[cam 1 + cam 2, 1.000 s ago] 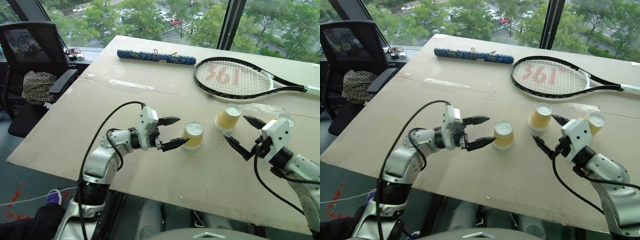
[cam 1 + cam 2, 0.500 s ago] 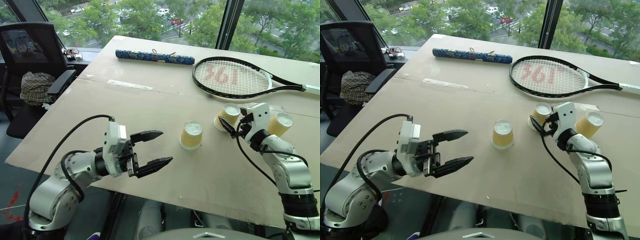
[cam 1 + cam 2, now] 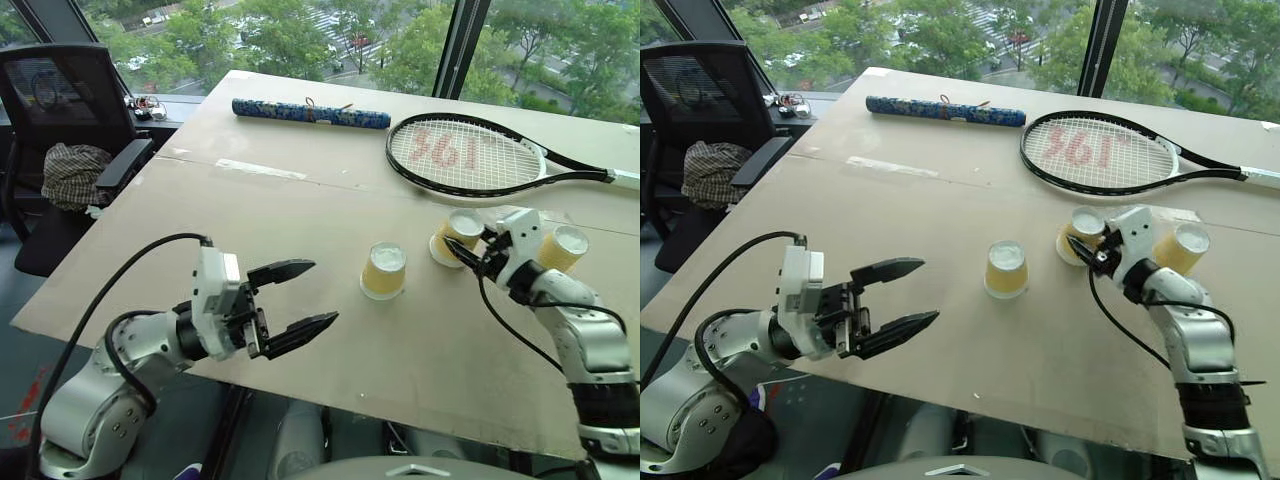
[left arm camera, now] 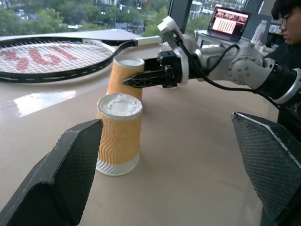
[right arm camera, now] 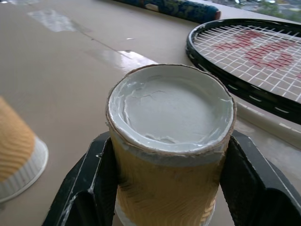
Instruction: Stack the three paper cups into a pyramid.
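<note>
Left gripper (image 3: 300,297): hovers over the near edge of the table (image 3: 300,210), its two black fingers spread wide and holding nothing, aimed toward the cups.
Nearest cup (image 3: 384,271): a yellow-orange paper cup standing upside down on its white rim, alone at mid-table, well apart from the left gripper.
Right gripper (image 3: 472,251): its fingers clamped on either side of the middle cup (image 3: 458,235), as the right wrist view shows, pressing the cup's yellow wall just below the white base.
Middle cup: inverted and standing on its rim, near the racket's head.
Third cup (image 3: 562,247): just beyond the right wrist, standing on its rim, base up.
Pyramid: not yet built; all three cups sit apart on the tabletop.
Tennis racket (image 3: 470,155): black frame, red-marked strings, lying flat behind the cups.
Blue patterned tube (image 3: 311,113): lies along the far side of the table.
Office chair (image 3: 70,110): black, to the left, with a checked cloth (image 3: 75,172) on its seat.
</note>
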